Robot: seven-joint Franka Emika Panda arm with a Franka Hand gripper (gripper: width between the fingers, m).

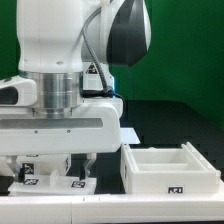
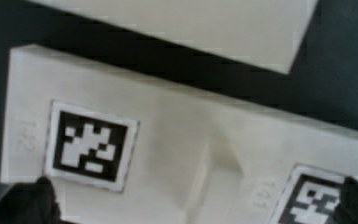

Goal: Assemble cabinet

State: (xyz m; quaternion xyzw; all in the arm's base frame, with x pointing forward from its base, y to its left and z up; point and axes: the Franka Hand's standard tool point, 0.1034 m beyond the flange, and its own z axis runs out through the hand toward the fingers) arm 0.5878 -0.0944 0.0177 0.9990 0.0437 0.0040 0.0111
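"From the exterior view, why is the end effector [image 1: 58, 168] so low?"
"Its fingers are spread to straddle a tagged cabinet slab [image 1: 52, 185] on the bench [image 1: 170, 120]. The open cabinet box [image 1: 170, 168] sits off to its side."
"And from the wrist view?"
"The cabinet slab [image 2: 194, 130] is directly beneath, probably not yet pinched."

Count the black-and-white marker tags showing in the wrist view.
2. Both are on the white slab: one whole tag, and a second tag cut off by the picture's edge. More may lie outside the frame.

White cabinet slab [image 2: 202, 140], two black-and-white marker tags [image 2: 92, 143], dark gripper [image 2: 190, 203] fingertips [image 2: 16, 205] wide apart
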